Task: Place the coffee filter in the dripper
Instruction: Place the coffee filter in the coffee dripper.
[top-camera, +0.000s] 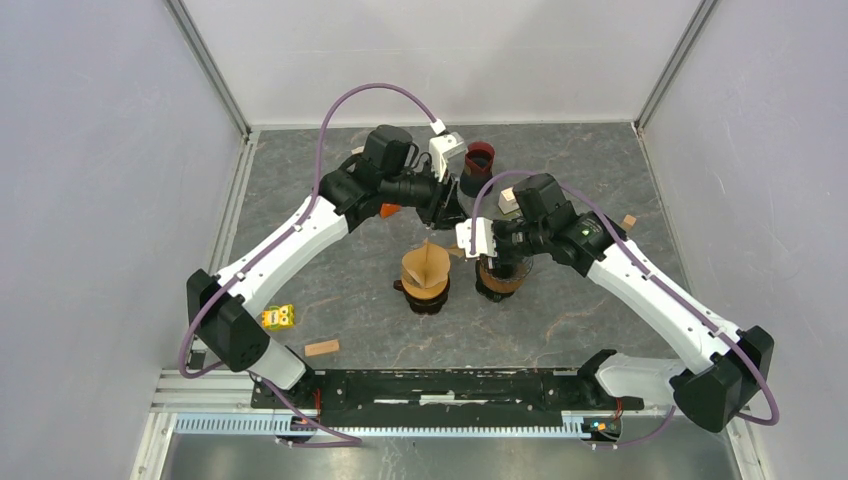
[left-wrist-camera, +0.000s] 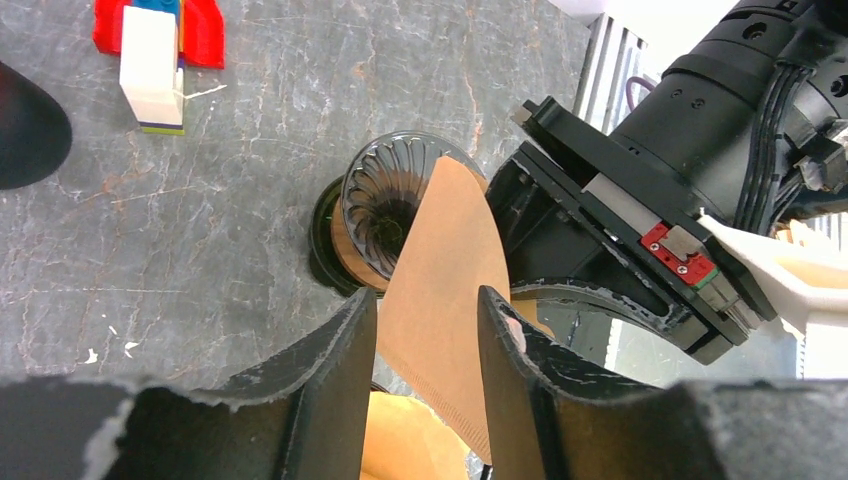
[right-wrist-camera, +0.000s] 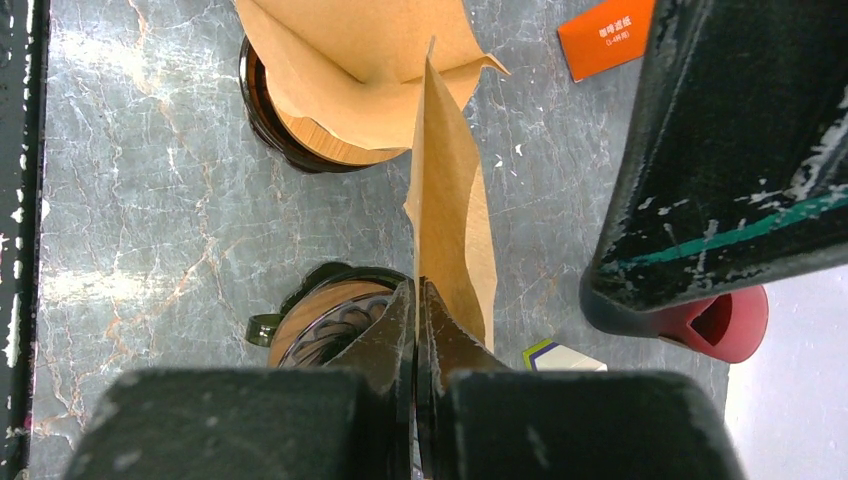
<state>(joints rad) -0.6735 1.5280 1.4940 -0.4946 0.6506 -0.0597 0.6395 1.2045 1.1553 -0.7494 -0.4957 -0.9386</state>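
top view: both arms reach in over the grey counter (top-camera: 560, 330) and meet near its middle. the left arm (top-camera: 300, 235) comes from the left, and its jaws point mostly sideways just behind an opened brown filter in a second dripper. the right arm (top-camera: 640, 280) comes from the right, and its jaws hang over the dripper (top-camera: 500, 282), which stands just right of the second one. a dark cup (top-camera: 480, 158) with a red inside stands behind the arms. a yellow block (top-camera: 278, 317) and a wooden block (top-camera: 321, 348) lie near the left arm's base. the held filter is too small to pick out here.

left wrist view: the left jaws are open, fingers apart. the filter (left-wrist-camera: 440, 270), a flat brown sheet, stands between and beyond them. its upper corner overlaps the rim of the ribbed glass dripper, so it is not seated inside. the right arm's black wrist sits close on the right. a white block (left-wrist-camera: 152, 65) lies at top left.

right wrist view: the right jaws are closed, pinching the filter's lower edge. the sheet stands edge-on, up and away from them. the dripper sits directly below the jaws, left of the sheet. the opened filter is beyond, and the sheet's far tip overlaps it. an orange card (right-wrist-camera: 605, 35) lies at top right.
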